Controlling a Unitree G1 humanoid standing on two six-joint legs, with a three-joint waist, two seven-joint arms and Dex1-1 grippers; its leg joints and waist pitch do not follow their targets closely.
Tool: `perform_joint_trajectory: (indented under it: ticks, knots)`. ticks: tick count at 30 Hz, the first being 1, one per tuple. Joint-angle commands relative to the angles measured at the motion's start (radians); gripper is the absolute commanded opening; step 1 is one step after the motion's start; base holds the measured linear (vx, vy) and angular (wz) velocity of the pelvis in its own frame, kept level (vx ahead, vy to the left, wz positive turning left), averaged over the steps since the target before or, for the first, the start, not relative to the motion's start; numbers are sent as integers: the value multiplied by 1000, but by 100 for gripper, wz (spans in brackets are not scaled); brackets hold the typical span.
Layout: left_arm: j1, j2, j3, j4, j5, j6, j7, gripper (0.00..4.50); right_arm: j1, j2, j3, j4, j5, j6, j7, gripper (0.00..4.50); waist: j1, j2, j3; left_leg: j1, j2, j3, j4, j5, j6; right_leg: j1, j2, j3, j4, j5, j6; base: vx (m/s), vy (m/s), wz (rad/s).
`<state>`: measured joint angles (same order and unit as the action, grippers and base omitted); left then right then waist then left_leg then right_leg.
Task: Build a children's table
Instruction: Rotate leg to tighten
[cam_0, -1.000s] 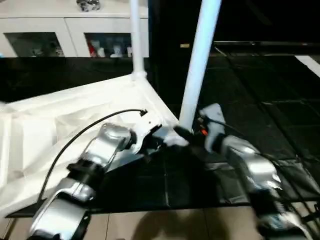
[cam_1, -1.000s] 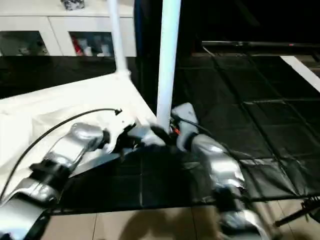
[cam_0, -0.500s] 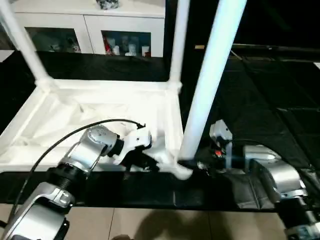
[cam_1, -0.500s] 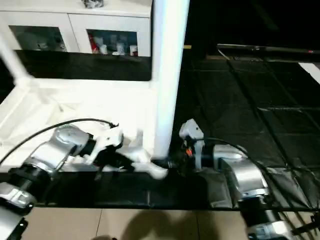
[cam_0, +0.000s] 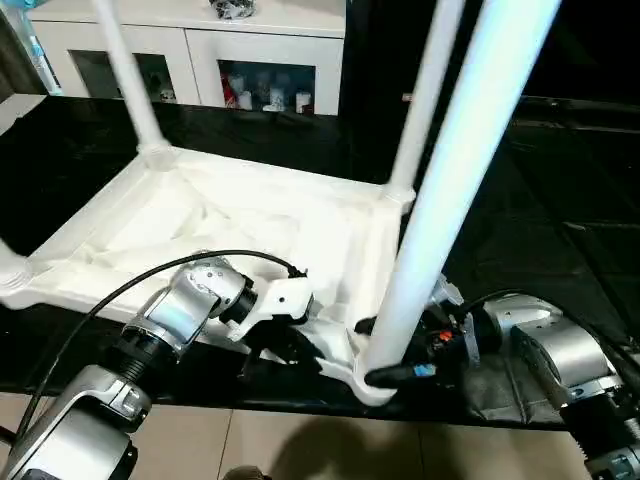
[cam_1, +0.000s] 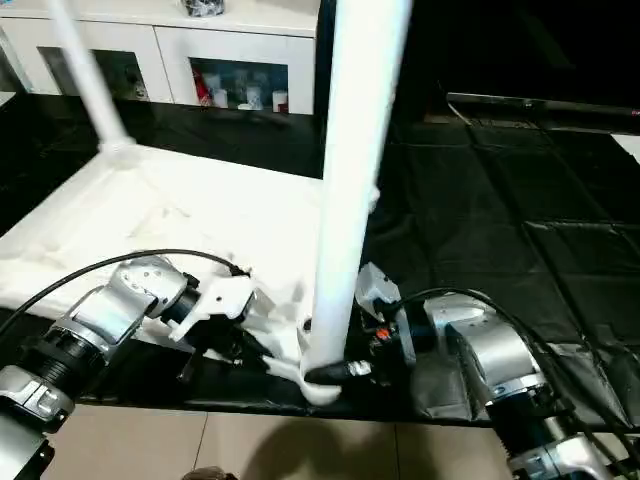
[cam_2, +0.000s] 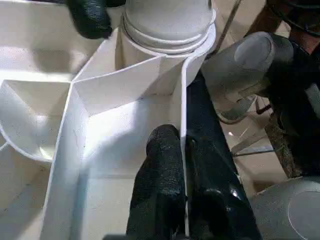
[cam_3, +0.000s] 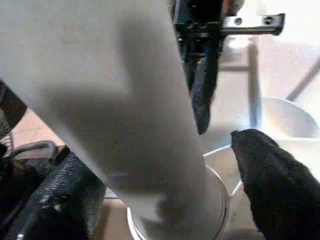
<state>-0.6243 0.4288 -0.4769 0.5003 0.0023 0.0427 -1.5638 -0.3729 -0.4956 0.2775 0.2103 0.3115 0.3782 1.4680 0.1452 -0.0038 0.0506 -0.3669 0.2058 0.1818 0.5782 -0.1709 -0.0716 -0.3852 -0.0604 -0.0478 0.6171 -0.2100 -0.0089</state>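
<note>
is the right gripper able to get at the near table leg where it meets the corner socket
Probably yes. The right gripper already straddles the near leg just above the corner socket, one finger either side, nothing between. The left gripper pinches the tabletop rim beside it.

No text, label, brand, number or sign can be read anywhere in these views; nothing legible stands on any surface.
</note>
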Motion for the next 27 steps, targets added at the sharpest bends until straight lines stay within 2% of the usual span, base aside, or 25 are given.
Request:
perform_joint_trajectory:
  ticks: [1,7,13,20,23,24,25,26,27]
  knots:
    - [-15,-11,-33,-15,-2,-14,-51,0,-17,-11,-1,-2,5,-5,10,358,-8,-9,-64,13,33,-5,-57,-151,39,42,-77,42,-65,-101,-220,0,0,0]
    - [-22,-14,-32,1,2,-28,-48,0,-24,-4,15,11,2,-8,25,312,-7,-7,-66,14,32,-5,-55,-143,42,41,-76,41,-62,-77,-230,0,0,0]
    - [-25,-21,-28,14,7,-37,-34,0,-21,2,20,6,7,-4,28,260,-8,-7,-64,14,32,-6,-56,-157,35,41,-77,42,-65,-108,-225,0,0,0]
    - [-23,-31,-10,22,-3,-19,-7,0,1,16,6,-19,23,12,9,231,-9,-5,-59,17,33,-8,-58,-213,14,36,-79,44,-74,-216,-203,0,0,0]
    - [-24,-47,11,29,-6,10,39,0,25,41,-17,-47,45,26,-40,227,-10,-7,-58,17,33,-9,-60,-220,10,36,-78,46,-76,-233,-194,0,0,0]
    - [-27,-56,21,34,-4,37,69,0,31,56,-26,-49,40,26,-82,226,-10,-2,-58,19,33,-9,-60,-224,7,34,-78,46,-78,-230,-194,0,0,0]
    - [-30,-65,31,40,0,59,104,0,36,73,-35,-48,28,20,-128,225,-12,1,-57,17,31,-10,-61,-230,2,35,-78,45,-76,-237,-195,0,0,0]
    - [-33,-75,42,45,0,71,133,0,40,90,-42,-43,13,11,-174,223,-15,-2,-57,17,30,-10,-62,-234,-1,34,-77,46,-79,-244,-192,0,0,0]
    - [-37,-103,71,49,-14,125,189,0,42,129,-52,-26,-32,2,-289,223,-21,-3,-55,17,28,-11,-63,-242,-16,33,-79,46,-80,-278,-181,0,0,0]
